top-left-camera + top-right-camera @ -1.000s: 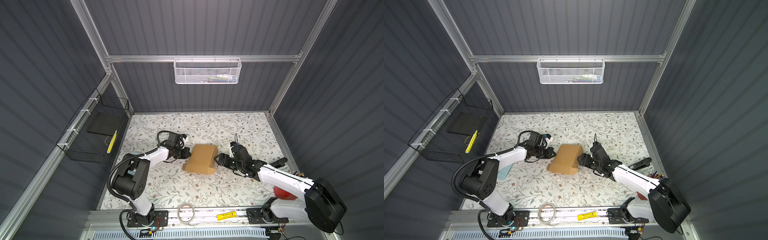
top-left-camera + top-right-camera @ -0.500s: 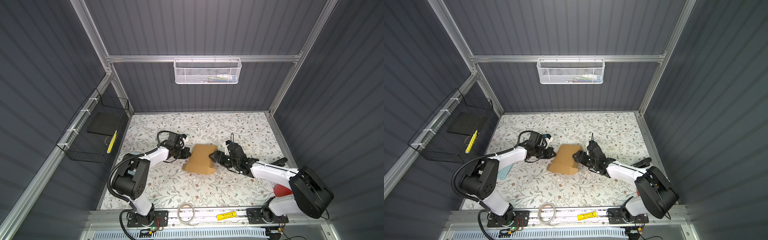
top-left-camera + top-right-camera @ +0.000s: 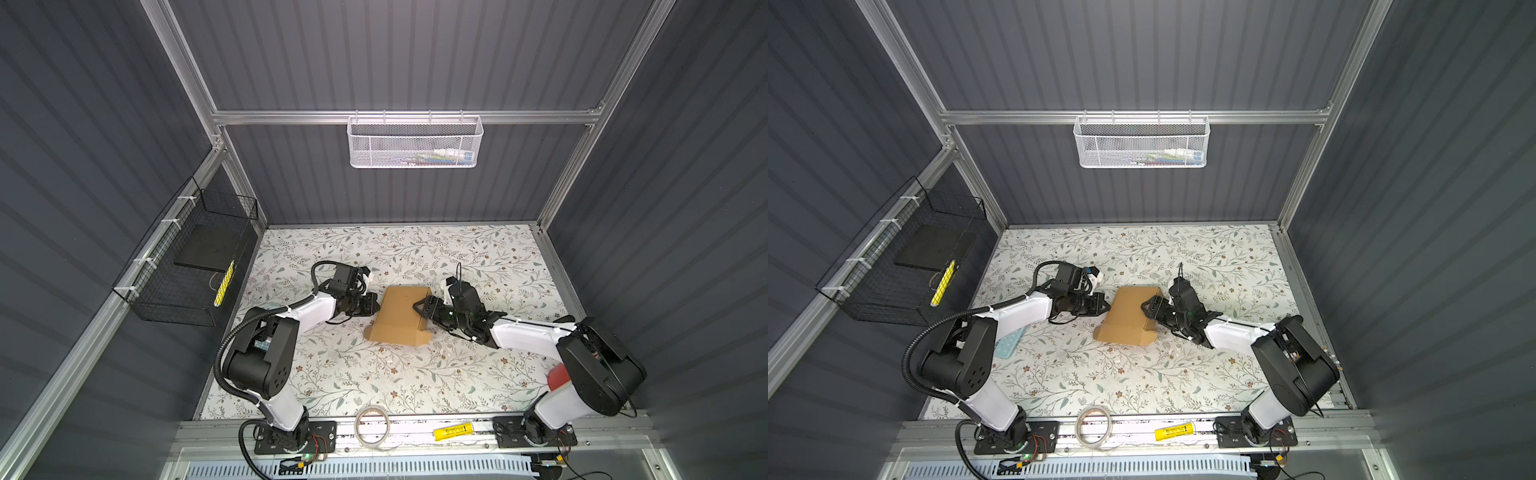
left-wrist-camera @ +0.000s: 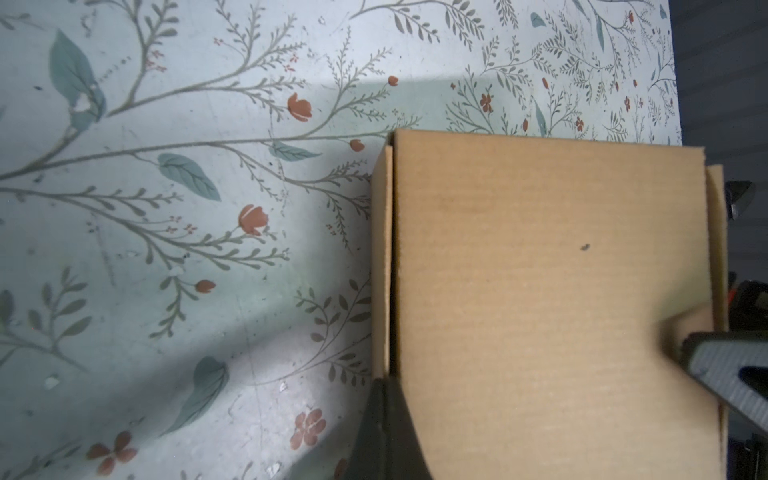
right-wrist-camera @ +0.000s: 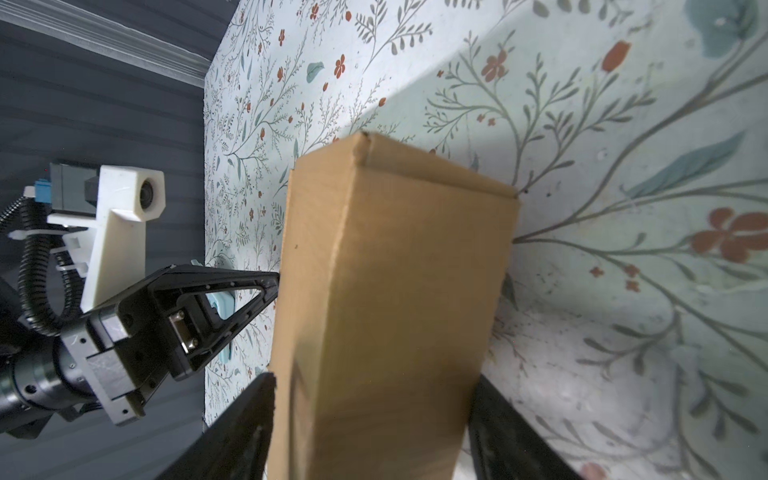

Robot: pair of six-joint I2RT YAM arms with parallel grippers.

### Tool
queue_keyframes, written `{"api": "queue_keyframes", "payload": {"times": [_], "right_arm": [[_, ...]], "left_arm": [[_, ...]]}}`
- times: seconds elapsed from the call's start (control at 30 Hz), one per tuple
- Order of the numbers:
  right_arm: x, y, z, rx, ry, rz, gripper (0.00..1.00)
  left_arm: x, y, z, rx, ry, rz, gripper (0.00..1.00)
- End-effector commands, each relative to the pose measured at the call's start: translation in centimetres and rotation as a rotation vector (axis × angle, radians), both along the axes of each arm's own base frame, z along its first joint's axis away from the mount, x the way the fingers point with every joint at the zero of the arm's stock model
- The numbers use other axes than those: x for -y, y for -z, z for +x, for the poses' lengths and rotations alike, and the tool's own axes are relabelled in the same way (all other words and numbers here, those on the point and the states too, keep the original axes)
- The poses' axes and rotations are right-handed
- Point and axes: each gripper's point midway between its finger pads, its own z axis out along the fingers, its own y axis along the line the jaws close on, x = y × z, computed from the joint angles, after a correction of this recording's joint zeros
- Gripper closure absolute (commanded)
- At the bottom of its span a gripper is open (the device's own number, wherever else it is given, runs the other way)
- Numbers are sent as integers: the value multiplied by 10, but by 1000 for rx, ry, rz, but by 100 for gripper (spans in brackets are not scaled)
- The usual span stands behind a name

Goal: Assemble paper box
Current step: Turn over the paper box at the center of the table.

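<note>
Presently: paper box (image 3: 401,311) folded, at centre of floral bench (image 3: 374,374), wider flap end toward 6 o'clock. Left jaws closed tight, tips pressed against box's 9 o'clock side. Right jaws wide, astride box's 3 o'clock end, one finger (image 5: 245,419) close beside each face. White mesh basket (image 3: 374,145) on wall at 12 o'clock.

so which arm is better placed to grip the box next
Likely the right arm: its jaws stand open either side of the box, ready to close. The left arm has shut jaws beside the box.
</note>
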Motion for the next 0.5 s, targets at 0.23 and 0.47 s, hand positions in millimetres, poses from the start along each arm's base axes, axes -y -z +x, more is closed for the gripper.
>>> {"api": "queue_keyframes", "payload": {"times": [0.23,0.47], "right_arm": [[-39,-26,6,37,-65,122,26],[-43,-26,6,31,-63,130,26]], "left_arm": [[12,-2,-7,-24,23,-56,96],[14,-5,-4,-20,21,-67,96]]}}
